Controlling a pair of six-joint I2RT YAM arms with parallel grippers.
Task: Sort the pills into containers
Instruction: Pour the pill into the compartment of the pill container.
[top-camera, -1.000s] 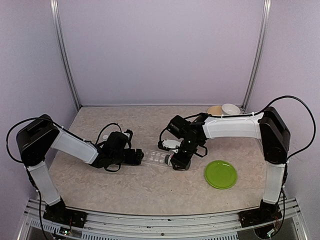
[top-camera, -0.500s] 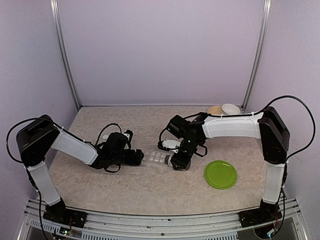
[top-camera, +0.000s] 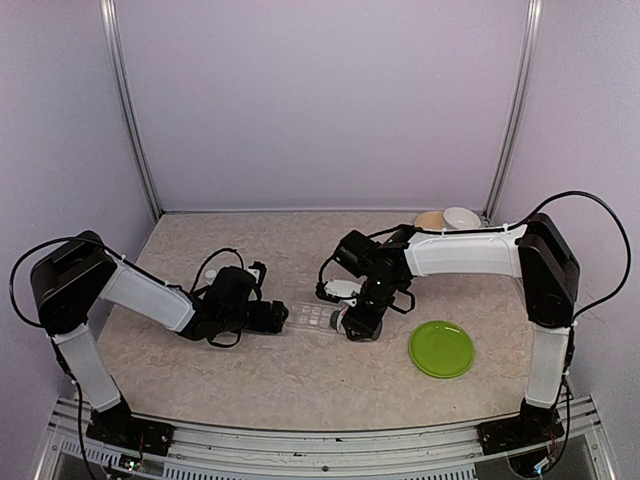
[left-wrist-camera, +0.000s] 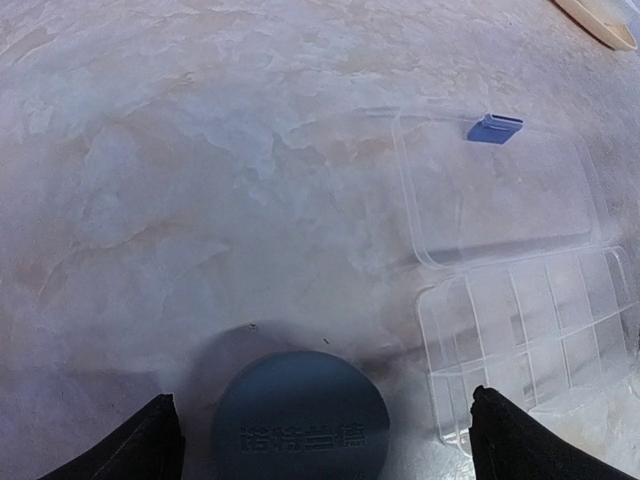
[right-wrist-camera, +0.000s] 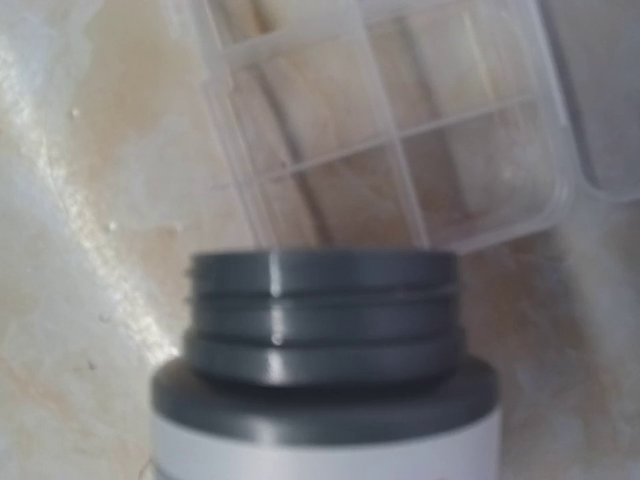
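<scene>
Your right jaws grip the uncapped white plastic bottle (right-wrist-camera: 325, 435) beside the open clear plastic pill box (left-wrist-camera: 530, 340), centred on the surface (top-camera: 300, 378); left jaws gape around a dark round cap (left-wrist-camera: 300, 415). Tip fast and pills could overshoot its compartments.

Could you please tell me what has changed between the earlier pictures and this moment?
Nothing has visibly changed. The right gripper still holds the white bottle with a grey threaded neck at one end of the small clear plastic pill box, and the left gripper stays open at its other end.
</scene>
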